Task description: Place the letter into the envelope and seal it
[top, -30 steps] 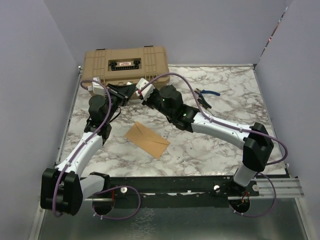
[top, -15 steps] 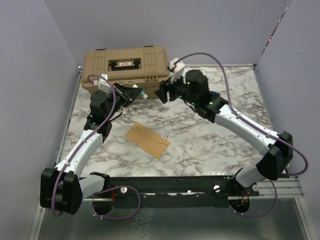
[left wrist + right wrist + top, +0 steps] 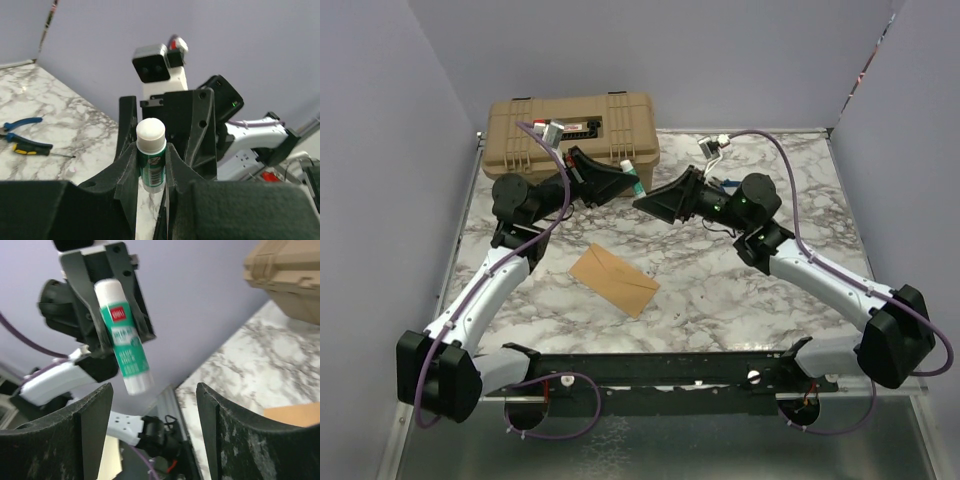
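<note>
White-and-grey marble table [image 3: 740, 300], fills the middle of the top view, purple walls on three sides. Tan hard case [image 3: 520, 125] sits at the upper left, lid shut, black latch panel on top, standing at the table's far edge. Envelope [image 3: 614, 279] lies flat left of centre, turned diagonally, flap side up, well apart from the case. Blue-handled pliers [image 3: 20, 123] lie at upper right of the table; a black-and-yellow handle [image 3: 32, 147] lies just beside them, part of a separate screwdriver.
</note>
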